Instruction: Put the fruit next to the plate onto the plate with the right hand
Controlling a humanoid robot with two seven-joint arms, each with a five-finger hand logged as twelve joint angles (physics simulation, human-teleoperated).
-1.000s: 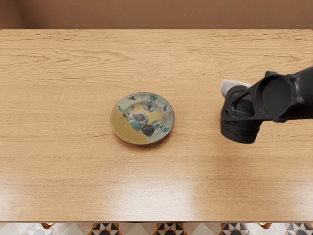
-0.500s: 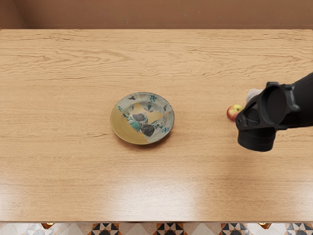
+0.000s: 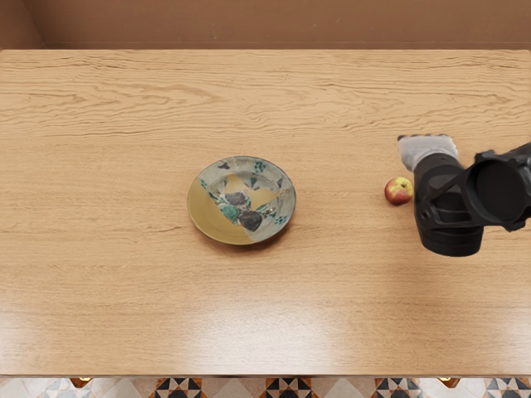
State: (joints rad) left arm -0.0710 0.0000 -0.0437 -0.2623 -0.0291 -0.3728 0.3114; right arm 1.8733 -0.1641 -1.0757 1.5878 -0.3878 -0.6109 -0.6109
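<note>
A small red and yellow apple (image 3: 399, 190) lies on the wooden table (image 3: 124, 290), well to the right of the plate. The round plate (image 3: 241, 200) has a blue-green leaf pattern and an ochre patch, and it sits near the table's middle with nothing on it. My right arm (image 3: 469, 199) comes in from the right edge, its black forearm leaving most of the pale grey right hand (image 3: 426, 151) in view. The hand sits just up and to the right of the apple, close to it. I see no contact between them.
The table's front edge runs along the bottom of the picture, with patterned floor tiles (image 3: 290, 387) below it. A brown wall (image 3: 265, 23) backs the far edge.
My right arm has drawn back to the right by about a hand's width. The apple, hidden under it at first, has come into view. Plate and apple have not moved.
</note>
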